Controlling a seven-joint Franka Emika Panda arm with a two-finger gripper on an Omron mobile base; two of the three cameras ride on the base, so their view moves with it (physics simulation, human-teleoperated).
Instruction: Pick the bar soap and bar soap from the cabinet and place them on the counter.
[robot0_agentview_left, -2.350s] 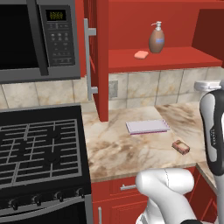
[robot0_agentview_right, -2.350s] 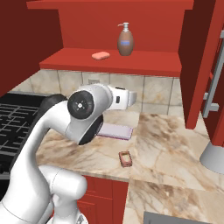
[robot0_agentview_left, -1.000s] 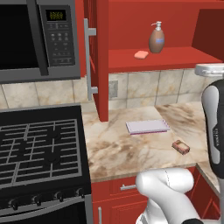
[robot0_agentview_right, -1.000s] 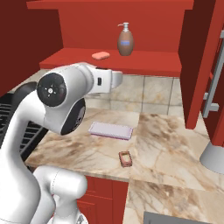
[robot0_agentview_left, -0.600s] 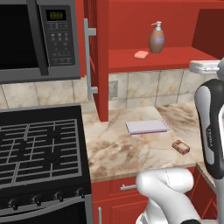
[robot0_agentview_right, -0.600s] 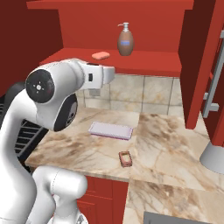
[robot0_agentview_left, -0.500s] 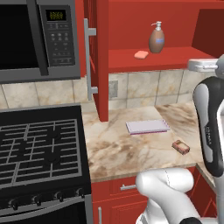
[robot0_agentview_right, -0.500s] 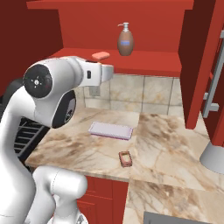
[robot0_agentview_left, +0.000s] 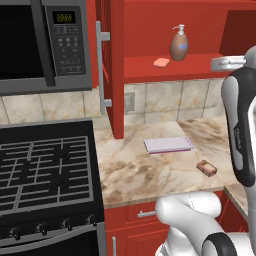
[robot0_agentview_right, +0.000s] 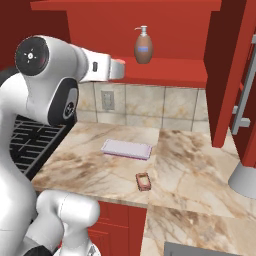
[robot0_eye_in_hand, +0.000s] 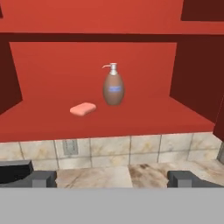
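From the left base view, one bar soap sits on the cabinet shelf just left of the pump bottle; the other soap lies on the table.

Right base view: that soap lies near the lavender pad.

Hand view: the claw gapes wide, empty, the shelf soap well beyond it, left of the bottle.

The arm is looking glossy white all over, built from fat rounded tube sections. Dark grey bands are showing at the joints, and a round dark cap with a small white ring of dots is sitting on the elbow housing. A long dark grey strip is running down the forearm. A light grey collar is showing at the wrist, and the fingertips are showing up as small dark grey blocks
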